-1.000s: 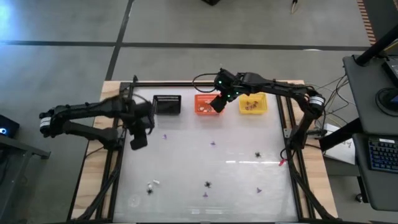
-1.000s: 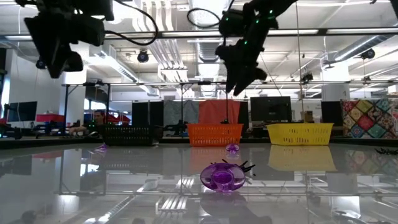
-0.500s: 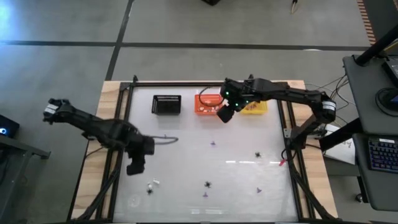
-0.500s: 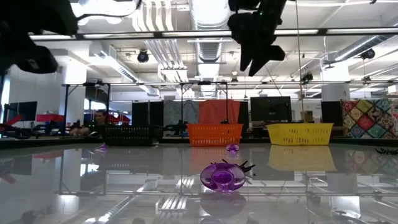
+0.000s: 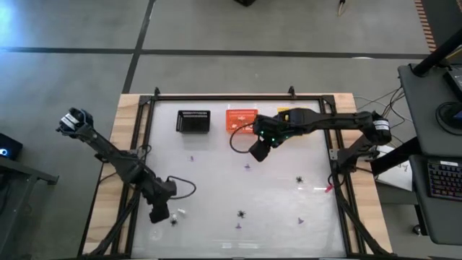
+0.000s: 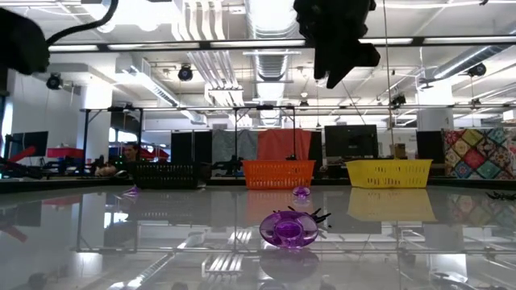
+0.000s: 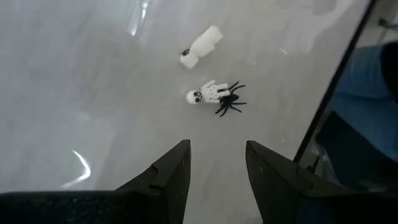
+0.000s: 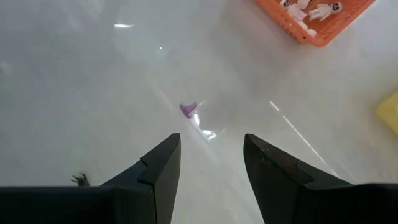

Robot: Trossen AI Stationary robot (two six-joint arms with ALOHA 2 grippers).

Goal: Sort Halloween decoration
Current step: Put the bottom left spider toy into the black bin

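From the high view I've got the left gripper (image 5: 159,214) moving over the near left corner of the table (image 5: 281,206), right beside a white bit (image 5: 181,211) and a black spider (image 5: 173,222). The right gripper (image 5: 258,151) hangs above the middle of the table, a bit toward the far edge, near a small purple piece (image 5: 247,167). The black basket (image 5: 193,120), orange basket (image 5: 241,119) and yellow basket (image 5: 291,115) sit in a row along the far edge. More trinkets are scattered around: a spider (image 5: 241,214) by the near edge, another spider (image 5: 299,178) toward the right edge, plus a purple bit (image 5: 191,159) left of centre.

Low view: a purple ring (image 6: 288,229) with a spider behind it sits up close, the three baskets lined up behind it, and the right arm hangs dark overhead.

Left wrist view: the fingers (image 7: 169,169) are spread apart with nothing between them, and just ahead lie a little skeleton (image 7: 208,93) touching a black spider (image 7: 229,105), with a white roll (image 7: 201,47) near them.

Right wrist view: fingers (image 8: 160,163) apart and empty too, purple cone (image 8: 188,109) on the table ahead, and white skeleton figures (image 8: 309,9) lying in the orange basket.
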